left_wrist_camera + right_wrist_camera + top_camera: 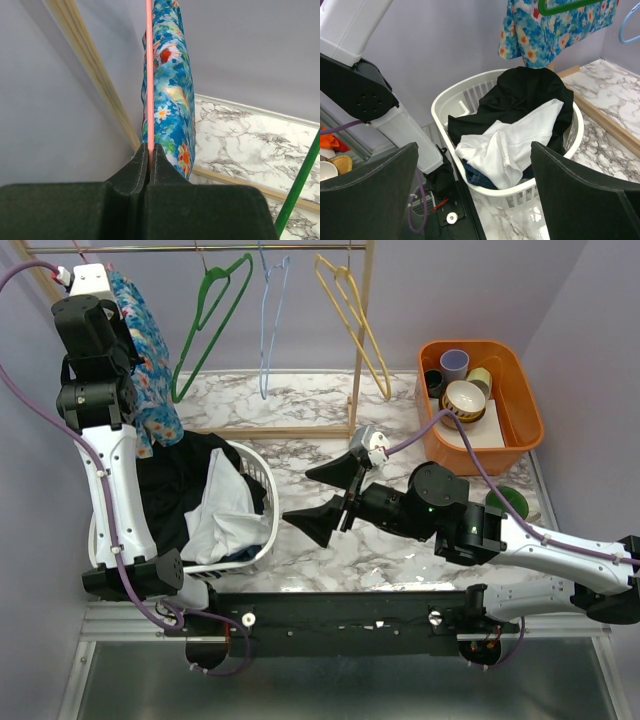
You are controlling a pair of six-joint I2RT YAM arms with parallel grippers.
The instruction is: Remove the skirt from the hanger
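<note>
Orange bin (527,400) of bowls (465,398); green hanger (181,384), yellow hanger (383,385)

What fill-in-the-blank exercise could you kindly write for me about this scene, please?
The left hand is shut on a thin pink rod; the right hand is ___.
The black skirt lies in the ___ laundry basket.
The light-blue hanger hangs ___ the green hanger and the yellow hanger.
Missing words: open; white; between.

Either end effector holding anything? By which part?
Left end effector is shut on a pink rod beside the floral garment, pinching the rod's lower visible end; likely a hanger wire. Right end effector is open and holds nothing.
</note>
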